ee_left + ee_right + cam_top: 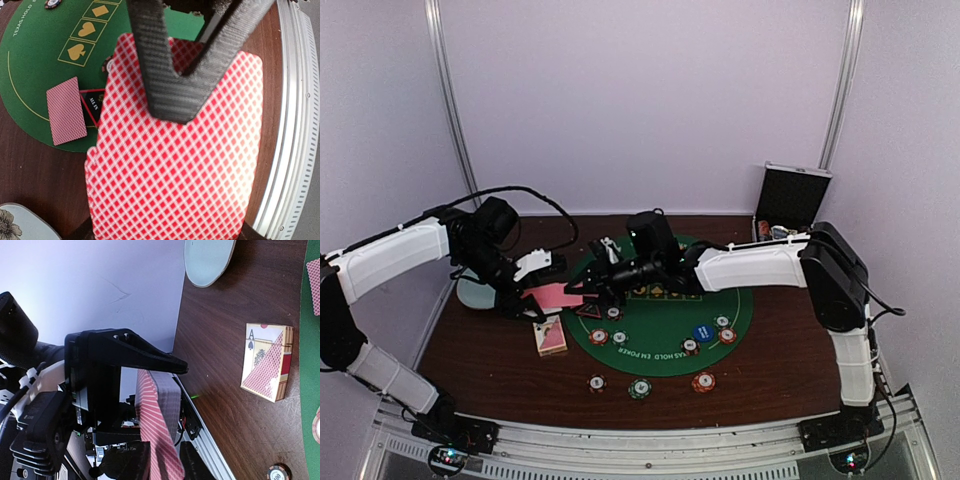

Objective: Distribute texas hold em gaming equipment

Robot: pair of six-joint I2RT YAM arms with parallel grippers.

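A stack of pink-red-backed playing cards (175, 165) hangs above the table's left side, and my left gripper (167, 235) is shut on its lower end. My right gripper (165, 445) reaches in from the right, its fingers closing on the cards' (159, 410) other edge. One black finger (165, 75) lies across the card backs. In the top view the two grippers, left (532, 292) and right (582, 292), meet at the cards (552, 296). A single card (66, 110) and the black triangular marker (92, 107) lie on the green mat (660, 310). Striped chips (619, 338) and a blue button (703, 333) sit on the mat.
A card box (550, 337) lies on the wood left of the mat. Three chips (640, 388) sit near the front edge. The pale blue dish (475, 292) is under the left arm. The open metal case (790, 205) stands at the back right.
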